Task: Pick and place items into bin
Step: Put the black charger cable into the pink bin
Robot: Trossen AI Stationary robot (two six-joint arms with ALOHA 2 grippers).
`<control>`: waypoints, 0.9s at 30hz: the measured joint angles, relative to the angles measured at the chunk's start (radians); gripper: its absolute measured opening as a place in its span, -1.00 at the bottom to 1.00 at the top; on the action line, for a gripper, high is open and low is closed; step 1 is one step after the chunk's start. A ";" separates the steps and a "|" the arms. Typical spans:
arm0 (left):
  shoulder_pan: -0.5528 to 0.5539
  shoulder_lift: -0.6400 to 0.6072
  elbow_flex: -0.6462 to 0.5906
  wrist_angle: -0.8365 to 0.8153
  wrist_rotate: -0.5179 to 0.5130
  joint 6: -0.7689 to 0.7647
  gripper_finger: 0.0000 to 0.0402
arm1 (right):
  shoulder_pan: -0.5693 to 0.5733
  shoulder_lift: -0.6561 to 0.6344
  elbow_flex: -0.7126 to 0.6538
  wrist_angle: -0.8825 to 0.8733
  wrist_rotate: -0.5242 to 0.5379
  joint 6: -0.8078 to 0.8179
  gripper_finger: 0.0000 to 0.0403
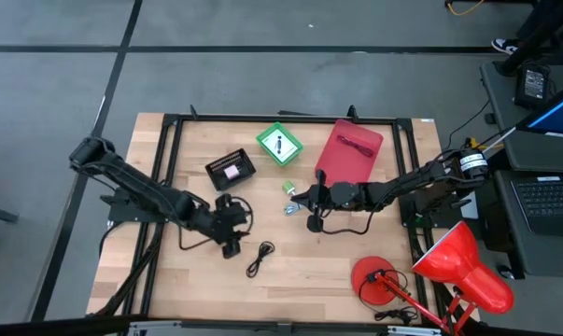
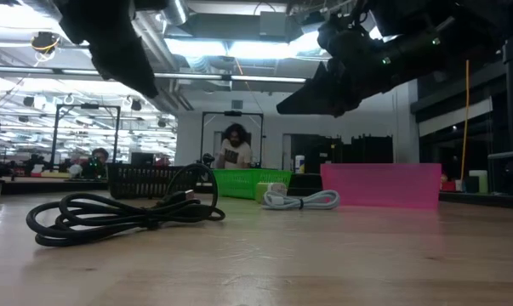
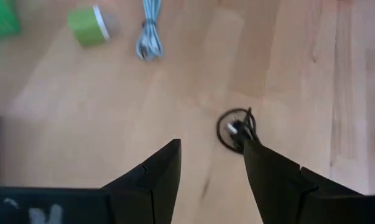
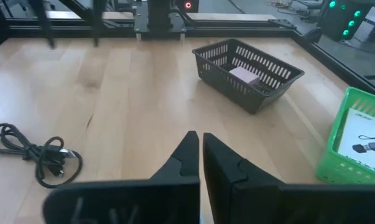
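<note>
My left gripper hangs open above the table, just left of a coiled black cable that lies flat on the wood. My right gripper is shut and raised near the table's middle. Beside it lie a blue-grey cable and a small green piece. A red-pink bin holds a red cable. A white card with a black mark sits in a green basket.
A black mesh basket with a pale pink piece inside stands left of the green basket. A red desk lamp fills the near right corner. A black frame runs along the table's edges. A person sits in the room beyond.
</note>
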 joint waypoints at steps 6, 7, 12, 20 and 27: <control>-0.054 0.117 0.126 -0.086 0.060 -0.197 -0.15 | -0.021 0.000 0.000 -0.029 0.000 0.003 -0.97; -0.063 0.137 0.144 -0.088 0.071 -0.228 -0.15 | -0.023 0.000 0.000 -0.038 0.000 0.003 -0.97; -0.094 0.252 0.225 -0.094 0.116 -0.329 -0.15 | -0.028 0.000 0.000 -0.058 0.000 0.030 -0.97; -0.094 0.463 0.316 -0.088 0.226 -0.377 -0.15 | -0.028 0.000 0.000 -0.035 0.000 0.031 -0.97; -0.094 0.554 0.346 -0.085 0.211 -0.408 -0.15 | -0.028 0.000 0.000 -0.032 0.000 0.085 -0.97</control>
